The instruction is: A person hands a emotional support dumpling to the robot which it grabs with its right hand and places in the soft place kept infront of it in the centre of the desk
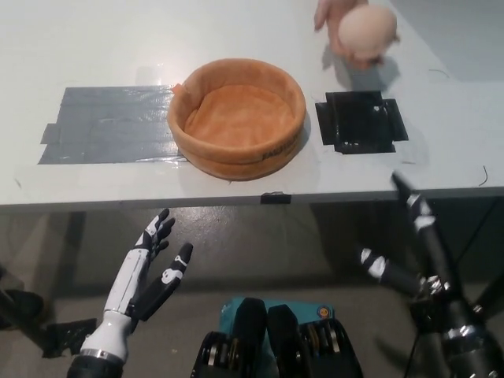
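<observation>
A pale peach plush dumpling (367, 31) is held by a person's hand (329, 14) above the far right of the white desk (236, 31). The soft orange basket (237, 118) stands in the middle of the desk near its front edge, with nothing inside. My black right hand (409, 252) is open below the desk's front edge at the lower right, fingers spread and pointing up, well short of the dumpling. My white left hand (150, 268) rests open at the lower left, below the desk edge.
A grey tape patch (106, 126) lies left of the basket. A black tape square (361, 122) lies right of it, under the dumpling's side of the desk. The desk's front edge runs across the middle of the picture.
</observation>
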Controlling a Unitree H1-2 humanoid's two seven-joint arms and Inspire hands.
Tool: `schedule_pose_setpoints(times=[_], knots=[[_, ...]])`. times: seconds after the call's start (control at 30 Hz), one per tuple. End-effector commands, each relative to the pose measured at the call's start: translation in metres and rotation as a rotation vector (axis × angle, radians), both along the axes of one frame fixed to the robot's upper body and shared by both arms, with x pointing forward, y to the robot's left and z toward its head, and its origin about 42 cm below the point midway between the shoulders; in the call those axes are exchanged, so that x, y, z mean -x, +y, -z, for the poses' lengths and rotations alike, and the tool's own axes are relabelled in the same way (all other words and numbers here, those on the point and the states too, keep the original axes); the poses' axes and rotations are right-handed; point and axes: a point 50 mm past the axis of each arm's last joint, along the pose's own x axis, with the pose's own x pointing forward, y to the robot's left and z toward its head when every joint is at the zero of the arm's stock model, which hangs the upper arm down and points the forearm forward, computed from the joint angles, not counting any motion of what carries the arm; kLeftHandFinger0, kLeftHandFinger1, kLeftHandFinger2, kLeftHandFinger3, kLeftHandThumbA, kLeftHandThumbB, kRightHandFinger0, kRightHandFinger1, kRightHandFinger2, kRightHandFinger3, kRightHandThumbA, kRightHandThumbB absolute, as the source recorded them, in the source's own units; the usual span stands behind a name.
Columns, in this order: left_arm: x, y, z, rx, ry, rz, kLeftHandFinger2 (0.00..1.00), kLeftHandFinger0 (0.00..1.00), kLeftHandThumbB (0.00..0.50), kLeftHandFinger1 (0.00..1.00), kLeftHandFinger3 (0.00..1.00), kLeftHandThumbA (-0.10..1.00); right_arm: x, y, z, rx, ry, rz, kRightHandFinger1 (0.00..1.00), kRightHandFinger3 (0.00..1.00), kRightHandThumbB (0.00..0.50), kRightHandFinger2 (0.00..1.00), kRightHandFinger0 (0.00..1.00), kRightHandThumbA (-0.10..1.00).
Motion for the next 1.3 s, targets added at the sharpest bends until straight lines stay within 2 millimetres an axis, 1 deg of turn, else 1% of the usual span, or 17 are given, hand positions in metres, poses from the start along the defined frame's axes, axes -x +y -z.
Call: schedule_pose_setpoints(times=[0.0,0.07,0.17,0.2,0.23,0.27,0.3,0.4,0.47,0.63,0.73,0.83,0.97,1.0,1.03,1.17,1.27], knots=[[0.006,0.002,-0.003,-0.013,-0.045,0.003,1.00,1.00,0.000,1.00,1.00,0.69,-0.022,-0.011,-0.081,0.118,-0.184,0.077,1.00,1.00,0.277,1.00,1.00,0.92],[0.008,0.002,-0.002,-0.011,-0.040,0.000,1.00,1.00,0.000,1.00,1.00,0.68,-0.040,-0.014,-0.108,0.137,-0.202,0.077,1.00,1.00,0.282,1.00,1.00,0.88],[0.010,0.002,-0.001,-0.012,-0.028,-0.006,1.00,1.00,0.000,1.00,1.00,0.69,-0.075,-0.019,-0.148,0.241,-0.179,0.094,1.00,1.00,0.303,1.00,1.00,0.95],[0.010,0.002,-0.001,-0.014,-0.025,-0.006,1.00,1.00,0.000,1.00,1.00,0.69,-0.080,-0.019,-0.152,0.251,-0.175,0.093,1.00,1.00,0.302,1.00,1.00,0.96],[0.010,0.003,-0.001,-0.016,-0.026,-0.010,1.00,1.00,0.000,1.00,1.00,0.69,-0.091,-0.019,-0.162,0.273,-0.173,0.095,1.00,1.00,0.273,1.00,1.00,0.89],[0.009,0.003,-0.001,-0.018,-0.032,-0.013,1.00,1.00,0.000,1.00,1.00,0.69,-0.114,-0.021,-0.180,0.334,-0.160,0.107,1.00,1.00,0.274,1.00,1.00,0.84],[0.009,0.003,-0.002,-0.015,-0.034,-0.013,1.00,1.00,0.000,1.00,1.00,0.69,-0.120,-0.021,-0.184,0.343,-0.157,0.107,1.00,1.00,0.275,1.00,1.00,0.82],[0.009,0.002,-0.003,-0.019,-0.035,-0.010,1.00,1.00,0.000,1.00,1.00,0.69,-0.152,-0.018,-0.201,0.415,-0.075,0.140,1.00,1.00,0.335,1.00,1.00,0.86],[0.009,0.002,-0.004,-0.020,-0.036,-0.007,1.00,1.00,0.000,1.00,1.00,0.69,-0.173,-0.014,-0.205,0.442,-0.024,0.148,1.00,1.00,0.322,1.00,1.00,0.84],[0.006,0.001,-0.007,-0.021,-0.045,-0.003,1.00,1.00,0.000,1.00,1.00,0.68,-0.208,-0.003,-0.208,0.489,0.047,0.149,1.00,1.00,0.337,1.00,1.00,0.84],[0.006,0.001,-0.008,-0.025,-0.050,0.000,1.00,1.00,0.000,1.00,1.00,0.67,-0.222,0.008,-0.205,0.514,0.108,0.149,1.00,1.00,0.342,1.00,1.00,0.83],[0.005,0.000,-0.008,-0.021,-0.056,0.004,1.00,1.00,0.000,1.00,1.00,0.68,-0.234,0.019,-0.202,0.554,0.142,0.144,1.00,1.00,0.351,1.00,1.00,0.87],[0.005,-0.001,-0.008,-0.016,-0.054,0.007,1.00,1.00,0.000,1.00,1.00,0.67,-0.241,0.029,-0.194,0.571,0.190,0.118,1.00,1.00,0.372,1.00,1.00,0.89],[0.005,-0.001,-0.008,-0.018,-0.054,0.008,1.00,1.00,0.000,1.00,1.00,0.65,-0.242,0.032,-0.191,0.588,0.201,0.120,1.00,1.00,0.401,1.00,1.00,0.87],[0.005,-0.001,-0.009,-0.032,-0.051,0.008,1.00,1.00,0.000,1.00,1.00,0.65,-0.243,0.036,-0.185,0.606,0.213,0.117,1.00,1.00,0.400,1.00,1.00,0.95],[0.006,-0.001,-0.009,-0.031,-0.048,0.012,1.00,1.00,0.000,1.00,1.00,0.62,-0.247,0.044,-0.163,0.609,0.273,0.111,1.00,1.00,0.393,1.00,1.00,0.92],[0.006,-0.001,-0.010,-0.028,-0.048,0.012,1.00,1.00,0.000,1.00,1.00,0.61,-0.249,0.048,-0.156,0.595,0.306,0.096,1.00,1.00,0.392,1.00,1.00,0.92]])
